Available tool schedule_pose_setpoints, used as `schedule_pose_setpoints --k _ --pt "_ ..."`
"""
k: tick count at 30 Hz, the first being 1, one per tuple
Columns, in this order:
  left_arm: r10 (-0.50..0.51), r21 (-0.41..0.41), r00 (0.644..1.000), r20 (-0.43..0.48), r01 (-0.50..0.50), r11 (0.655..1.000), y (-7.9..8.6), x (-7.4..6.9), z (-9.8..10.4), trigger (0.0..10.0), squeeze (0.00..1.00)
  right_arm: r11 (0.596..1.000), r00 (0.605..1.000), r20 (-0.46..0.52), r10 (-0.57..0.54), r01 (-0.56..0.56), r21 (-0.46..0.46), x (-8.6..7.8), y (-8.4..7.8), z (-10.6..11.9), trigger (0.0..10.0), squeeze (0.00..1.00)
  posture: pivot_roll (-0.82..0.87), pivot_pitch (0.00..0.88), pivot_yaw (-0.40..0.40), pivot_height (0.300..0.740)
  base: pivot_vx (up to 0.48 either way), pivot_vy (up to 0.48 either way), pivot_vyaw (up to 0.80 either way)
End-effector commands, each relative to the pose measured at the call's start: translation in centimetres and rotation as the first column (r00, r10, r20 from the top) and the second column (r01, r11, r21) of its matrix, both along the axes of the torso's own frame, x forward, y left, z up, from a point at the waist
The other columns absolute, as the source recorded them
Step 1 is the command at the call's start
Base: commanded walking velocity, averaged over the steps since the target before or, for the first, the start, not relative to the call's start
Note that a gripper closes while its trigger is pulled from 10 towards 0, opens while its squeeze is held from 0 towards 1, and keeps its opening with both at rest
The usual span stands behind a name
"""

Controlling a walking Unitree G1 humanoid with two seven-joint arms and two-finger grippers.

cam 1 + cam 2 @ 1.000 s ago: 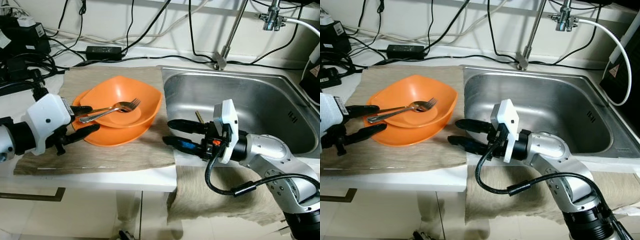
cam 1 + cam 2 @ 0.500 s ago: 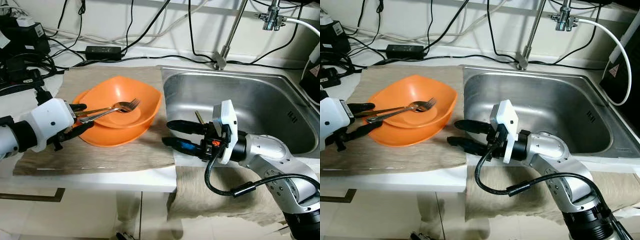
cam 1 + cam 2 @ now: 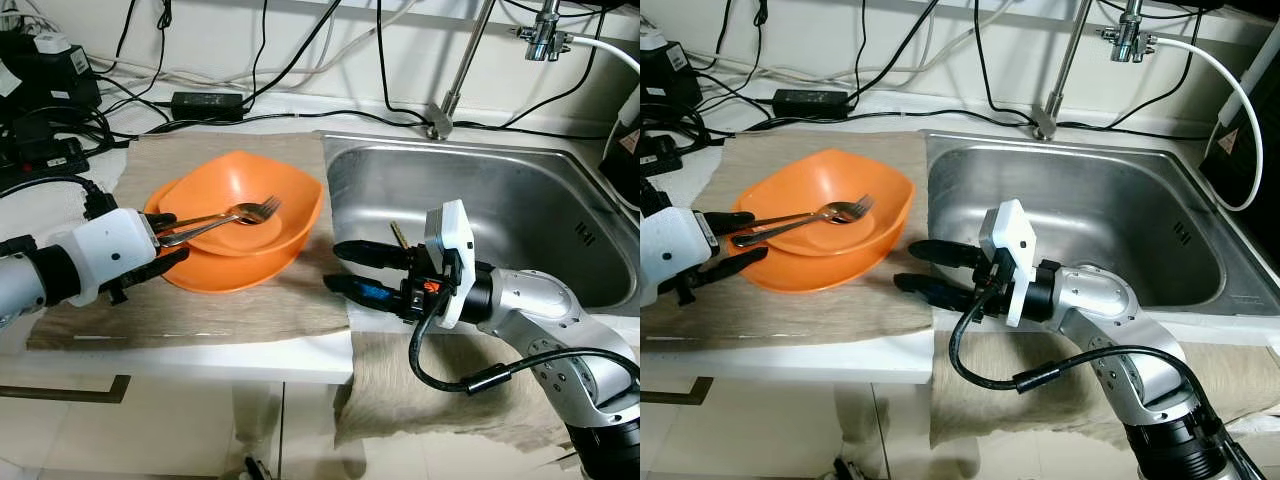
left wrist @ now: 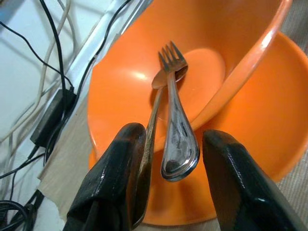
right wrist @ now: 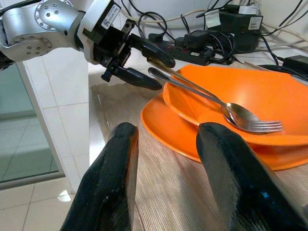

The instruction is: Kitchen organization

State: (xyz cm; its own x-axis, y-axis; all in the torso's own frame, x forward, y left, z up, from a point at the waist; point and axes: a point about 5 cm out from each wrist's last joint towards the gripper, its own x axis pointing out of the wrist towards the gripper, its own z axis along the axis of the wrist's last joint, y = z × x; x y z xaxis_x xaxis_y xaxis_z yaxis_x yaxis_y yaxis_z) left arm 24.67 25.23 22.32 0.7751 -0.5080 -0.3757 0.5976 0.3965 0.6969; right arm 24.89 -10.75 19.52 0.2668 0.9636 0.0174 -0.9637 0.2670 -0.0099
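The left tool (image 3: 160,243) reaches in low from the left side of the counter (image 3: 200,355), with its white wrist lying almost flat over the brown mat (image 3: 250,300). Its two black fingers (image 4: 113,178) are spread apart, one on each side of the handles of a fork (image 4: 174,130) and a spoon (image 4: 153,110). The handles poke out over the rim between the fingers, and it is hard to tell if a finger touches them. The fork and spoon lie side by side in an orange bowl (image 3: 245,210), and the bowl sits on an orange plate (image 3: 225,270) on the mat, near the left edge of the sink (image 3: 480,210). The right tool (image 3: 350,268) is held out flat over the front left corner of the sink, pointing at the bowl, with its fingers (image 5: 115,178) spread and holding nothing. Something small and thin (image 3: 398,234) lies in the sink behind this tool, too hidden to name. Black cables (image 3: 60,130) run along the back of the counter.
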Motion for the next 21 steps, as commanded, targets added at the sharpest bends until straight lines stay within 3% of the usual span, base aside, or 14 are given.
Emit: schedule_pose_setpoints --k 1,10,16,21 --pt "-0.012 0.023 1.000 0.006 0.012 1.000 -0.1 0.1 0.0 10.0 0.00 1.000 1.000 0.017 0.007 -0.007 -0.011 0.0 0.0 0.1 10.0 0.00 0.01 0.000 -0.054 0.740 0.000 0.000 0.00" --pt "-0.042 -0.054 0.997 0.058 0.045 0.998 -0.7 0.2 1.1 10.0 0.00 1.000 1.000 0.019 0.007 -0.006 -0.009 0.1 0.0 0.1 10.0 0.00 0.02 0.000 -0.054 0.740 0.000 0.000 0.00" --pt "-0.054 -0.069 0.998 0.041 0.056 0.996 -0.9 0.1 0.8 10.0 0.00 1.000 1.000 0.019 0.004 -0.004 -0.011 0.2 0.0 0.1 10.0 0.00 0.01 0.000 -0.054 0.740 0.000 0.000 0.00" --pt "-0.050 -0.072 0.998 0.027 0.051 0.996 -0.8 0.2 0.5 9.3 0.00 1.000 1.000 0.020 0.004 -0.003 -0.010 0.2 0.0 0.1 10.0 0.00 0.01 0.000 -0.054 0.740 0.000 0.000 0.00"
